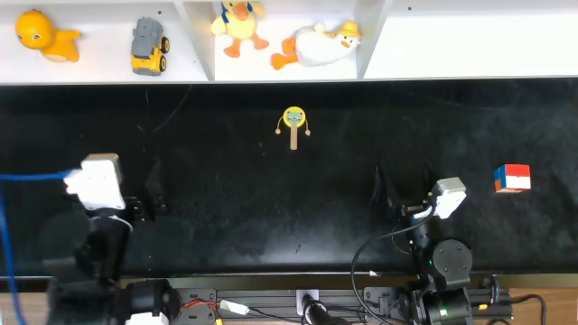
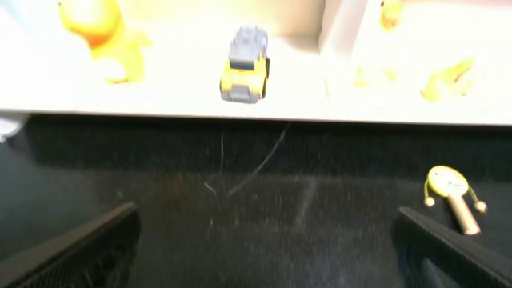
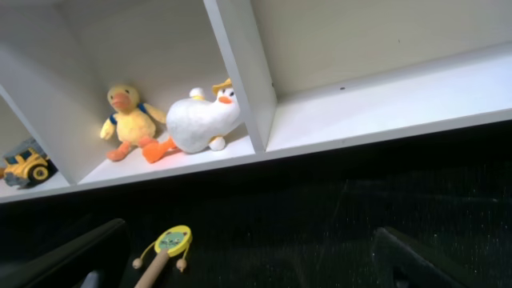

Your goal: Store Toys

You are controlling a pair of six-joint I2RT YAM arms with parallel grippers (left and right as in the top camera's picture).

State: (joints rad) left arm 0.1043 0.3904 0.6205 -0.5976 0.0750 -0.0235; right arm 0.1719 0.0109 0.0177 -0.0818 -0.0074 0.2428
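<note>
The rattle toy (image 1: 293,124) is left unstored on the desk (image 1: 226,181) before the shelf (image 1: 452,63), so a grasp is judged due next, the left end effector (image 2: 266,220) and the right end effector (image 1: 402,188) being held wide and empty.

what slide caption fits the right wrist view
A yellow plush duck and white plush duck share a shelf compartment; a rattle drum lies on the black table.

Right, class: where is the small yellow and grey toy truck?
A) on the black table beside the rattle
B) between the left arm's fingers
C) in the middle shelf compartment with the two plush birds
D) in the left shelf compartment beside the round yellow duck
D: the yellow and grey toy truck stands in the left compartment of the white shelf, beside the round yellow toy duck.
</note>
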